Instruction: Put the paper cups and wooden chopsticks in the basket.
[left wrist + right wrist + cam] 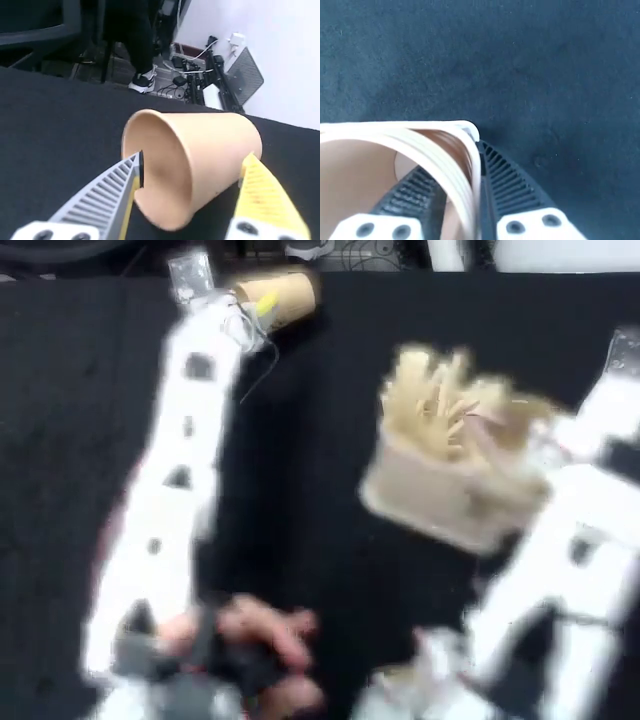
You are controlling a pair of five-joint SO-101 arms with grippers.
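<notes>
A tan paper cup [195,165] lies on its side on the black table, at the far edge in the high view [278,298]. My left gripper [192,167] is open and straddles it, the grey finger [120,185] at the cup's mouth and the yellow finger [260,190] by its base. My right gripper [475,145] is shut on the rim of a nested stack of paper cups [395,155], one finger inside and one outside. The beige basket [440,505] stands right of centre with pale wooden chopsticks [430,400] sticking out of it, and the right arm [560,570] is beside it.
The left arm [170,480] stretches across the left half of the black table [320,440]. Past the table's far edge, the left wrist view has cables and a chair base [195,75] on the floor.
</notes>
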